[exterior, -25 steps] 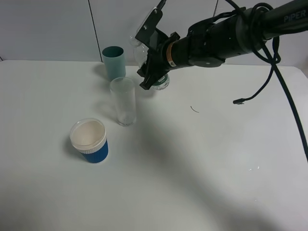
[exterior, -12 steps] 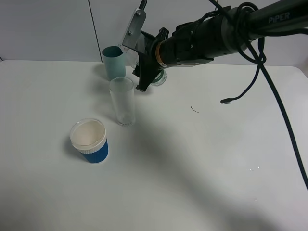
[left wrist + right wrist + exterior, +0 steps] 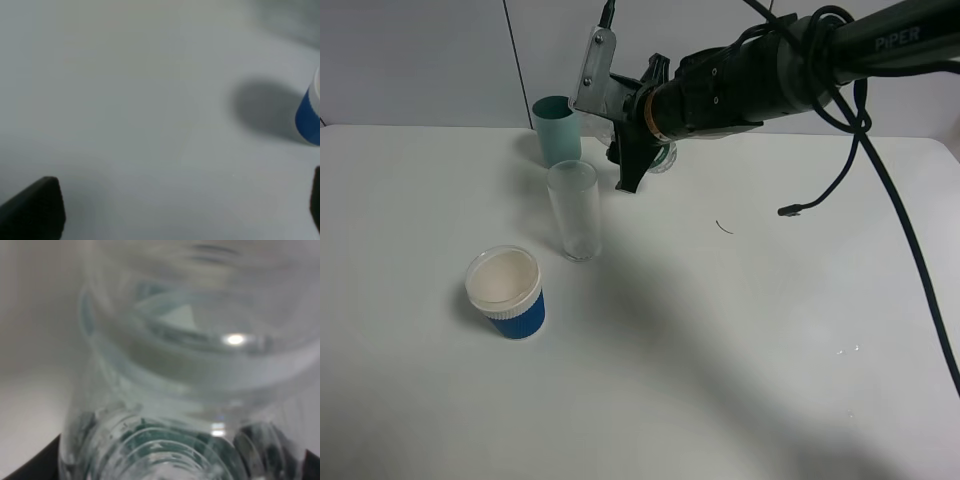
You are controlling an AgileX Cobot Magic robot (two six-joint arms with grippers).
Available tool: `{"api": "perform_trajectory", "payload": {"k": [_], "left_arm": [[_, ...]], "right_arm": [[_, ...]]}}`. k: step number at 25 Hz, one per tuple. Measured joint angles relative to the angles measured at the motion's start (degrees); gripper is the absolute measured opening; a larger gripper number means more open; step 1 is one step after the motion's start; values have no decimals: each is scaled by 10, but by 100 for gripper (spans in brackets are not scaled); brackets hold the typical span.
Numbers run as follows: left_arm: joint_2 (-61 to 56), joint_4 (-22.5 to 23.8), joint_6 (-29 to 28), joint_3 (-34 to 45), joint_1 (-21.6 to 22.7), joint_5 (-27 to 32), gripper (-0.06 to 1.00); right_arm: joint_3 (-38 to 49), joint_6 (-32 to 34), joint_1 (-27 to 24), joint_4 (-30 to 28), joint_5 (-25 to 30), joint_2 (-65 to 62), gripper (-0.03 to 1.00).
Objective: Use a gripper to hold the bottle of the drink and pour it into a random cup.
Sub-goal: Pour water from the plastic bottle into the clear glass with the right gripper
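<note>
- The left gripper (image 3: 175,207) hangs over the bare white table (image 3: 125,100) with its jaws wide apart and nothing between them.
- The blue cup (image 3: 506,293) stands nearest the front. Its inside looks pale, and I cannot tell whether it holds anything.
- The teal cup (image 3: 557,130) stands upright at the back, its inside too dark to read.
- The glass (image 3: 575,210) stands upright between those two cups, and no liquid shows in it.
- The right gripper (image 3: 632,160) is clamped on the bottle (image 3: 661,157), which is lifted off the table behind the glass, just right of the teal cup. Close up, the bottle (image 3: 165,390) is clear with green ribs.
- Since a second ago, the right gripper and bottle have turned somewhat but stayed about in place. The loose cable (image 3: 790,210) end moved left, and the cups stayed put.
</note>
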Motion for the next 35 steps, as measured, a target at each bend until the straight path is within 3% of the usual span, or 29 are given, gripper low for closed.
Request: {"api": "perform_trajectory", "payload": {"k": [23, 35], "left_arm": [[0, 0, 0, 0, 0, 0, 99], [0, 0, 0, 0, 0, 0, 99]], "right_arm": [[0, -175, 5, -5, 1, 0, 56], [0, -209, 5, -11, 1, -7, 56]]}}
